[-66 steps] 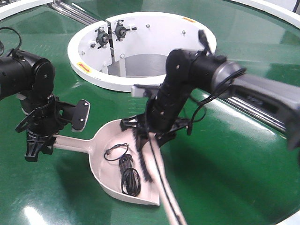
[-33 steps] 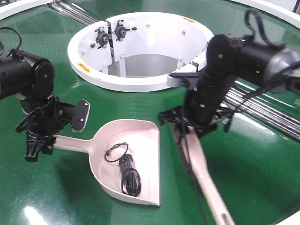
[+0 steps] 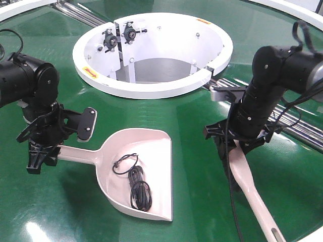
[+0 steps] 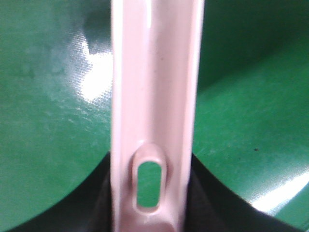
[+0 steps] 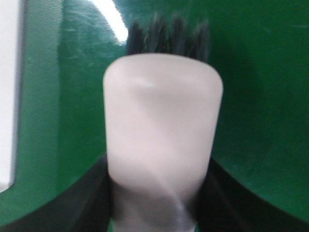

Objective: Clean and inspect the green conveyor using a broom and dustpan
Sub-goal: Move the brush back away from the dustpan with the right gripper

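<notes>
The pale pink dustpan lies on the green conveyor, holding black cable scraps. My left gripper is shut on the dustpan handle, whose slot hole sits between the jaws in the left wrist view. My right gripper is shut on the broom, well right of the dustpan; the handle trails toward the front right. In the right wrist view the broom back fills the jaws and dark bristles point at the belt.
A white ring housing with bolted brackets stands at the back centre. Shiny metal roller rails cross the belt behind my right arm, and more rails run at the back left.
My right gripper has swept the broom from over the dustpan's mouth rightward across the belt. The left gripper and the dustpan have stayed still.
</notes>
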Available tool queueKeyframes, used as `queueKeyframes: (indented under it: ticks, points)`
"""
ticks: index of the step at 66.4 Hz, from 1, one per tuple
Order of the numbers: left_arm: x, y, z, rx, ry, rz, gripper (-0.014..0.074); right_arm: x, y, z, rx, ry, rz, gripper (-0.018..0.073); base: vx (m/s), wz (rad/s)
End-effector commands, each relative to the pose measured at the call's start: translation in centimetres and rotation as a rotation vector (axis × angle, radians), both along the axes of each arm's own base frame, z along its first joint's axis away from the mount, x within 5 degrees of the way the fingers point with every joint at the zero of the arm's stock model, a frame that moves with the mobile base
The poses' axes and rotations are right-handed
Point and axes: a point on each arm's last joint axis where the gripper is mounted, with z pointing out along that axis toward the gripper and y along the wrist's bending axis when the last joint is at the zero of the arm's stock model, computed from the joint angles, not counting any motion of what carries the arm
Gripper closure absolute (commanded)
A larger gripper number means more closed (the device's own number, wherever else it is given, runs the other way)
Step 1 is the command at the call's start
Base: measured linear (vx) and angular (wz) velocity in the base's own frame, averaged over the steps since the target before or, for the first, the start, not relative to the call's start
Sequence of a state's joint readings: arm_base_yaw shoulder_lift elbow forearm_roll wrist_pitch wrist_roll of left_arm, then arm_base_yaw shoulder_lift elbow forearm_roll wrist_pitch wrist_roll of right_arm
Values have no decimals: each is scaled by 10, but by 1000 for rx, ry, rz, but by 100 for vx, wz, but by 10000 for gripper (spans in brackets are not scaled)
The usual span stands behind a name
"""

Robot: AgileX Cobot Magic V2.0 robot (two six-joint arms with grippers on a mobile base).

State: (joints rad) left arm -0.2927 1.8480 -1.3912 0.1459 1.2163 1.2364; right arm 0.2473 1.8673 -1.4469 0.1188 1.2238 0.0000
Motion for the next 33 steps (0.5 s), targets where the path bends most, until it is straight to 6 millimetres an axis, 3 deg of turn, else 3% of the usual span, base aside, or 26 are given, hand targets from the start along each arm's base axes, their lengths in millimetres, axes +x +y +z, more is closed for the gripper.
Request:
queueKeyframes:
  ticks: [1,33]
  points:
    - [-5,-5,20,-30,-26,-6,620,-3,-3,12,2,15,15,561,0,0]
    - [-5,-5,20,-30,-26,-6,619,7,-4,-22,-42,100,20,561,0,0]
